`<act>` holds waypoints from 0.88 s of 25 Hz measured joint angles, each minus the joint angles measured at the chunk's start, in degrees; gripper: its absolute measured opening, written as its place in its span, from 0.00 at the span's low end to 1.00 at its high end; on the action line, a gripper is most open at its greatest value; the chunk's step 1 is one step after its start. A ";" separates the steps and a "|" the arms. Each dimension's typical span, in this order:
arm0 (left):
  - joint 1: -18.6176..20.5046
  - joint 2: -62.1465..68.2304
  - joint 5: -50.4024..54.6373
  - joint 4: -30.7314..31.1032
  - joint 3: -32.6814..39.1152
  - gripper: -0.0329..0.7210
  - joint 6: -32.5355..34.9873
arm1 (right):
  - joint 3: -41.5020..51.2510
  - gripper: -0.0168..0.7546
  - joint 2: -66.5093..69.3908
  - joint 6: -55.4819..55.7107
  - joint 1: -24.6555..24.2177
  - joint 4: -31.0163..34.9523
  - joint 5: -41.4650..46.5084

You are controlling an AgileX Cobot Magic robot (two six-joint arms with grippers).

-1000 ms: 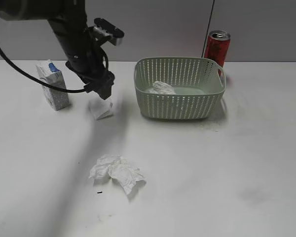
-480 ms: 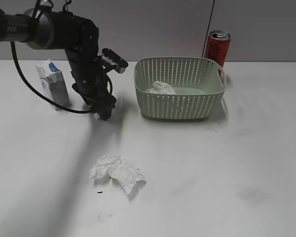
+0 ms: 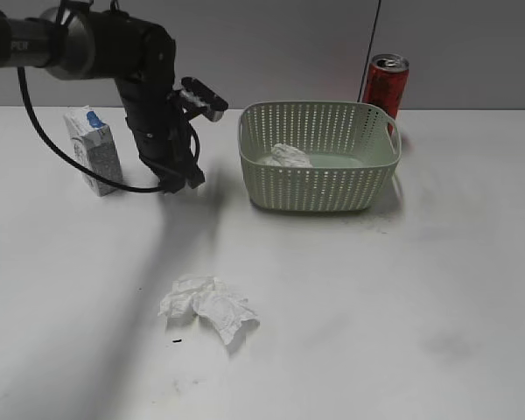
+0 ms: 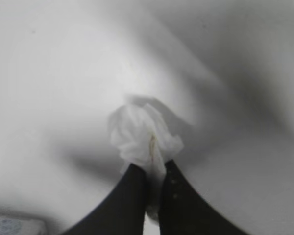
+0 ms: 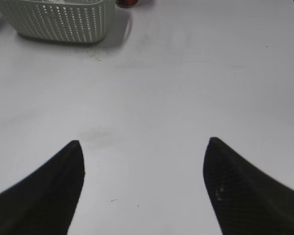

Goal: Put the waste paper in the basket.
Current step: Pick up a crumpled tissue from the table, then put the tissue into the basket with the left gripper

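Observation:
My left gripper (image 3: 184, 178) hangs just above the table between the tissue pack and the basket. In the left wrist view it (image 4: 153, 169) is shut on a crumpled white wad of waste paper (image 4: 144, 137); the arm hides this wad in the exterior view. A second wad (image 3: 289, 156) lies inside the pale green basket (image 3: 315, 188). A third wad (image 3: 208, 306) lies on the table in front. My right gripper (image 5: 142, 147) is open and empty over bare table, and is out of the exterior view.
A white-and-grey tissue pack (image 3: 94, 150) stands left of the left arm. A red can (image 3: 385, 83) stands behind the basket's right corner. The basket (image 5: 59, 19) and the can (image 5: 127, 3) show at the top of the right wrist view.
The left gripper came down on the wad beside the tissue pack and closed on it. It has since risen slightly, and the wad no longer shows on the table.

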 joint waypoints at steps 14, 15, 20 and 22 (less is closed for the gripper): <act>-4.67 -9.47 -15.64 -15.03 -10.49 0.05 0.15 | 0.00 0.76 0.00 0.00 0.00 0.00 0.00; -5.65 -8.71 -16.76 -15.24 -10.49 0.05 0.15 | 0.00 0.76 0.00 0.00 0.00 0.00 0.00; -9.91 -4.11 -20.91 -13.99 -10.49 0.07 0.15 | 0.00 0.76 0.00 0.00 0.00 0.00 0.00; -10.76 -1.99 -21.72 -13.55 -10.49 0.17 0.15 | 0.00 0.76 0.00 0.00 0.00 0.00 0.00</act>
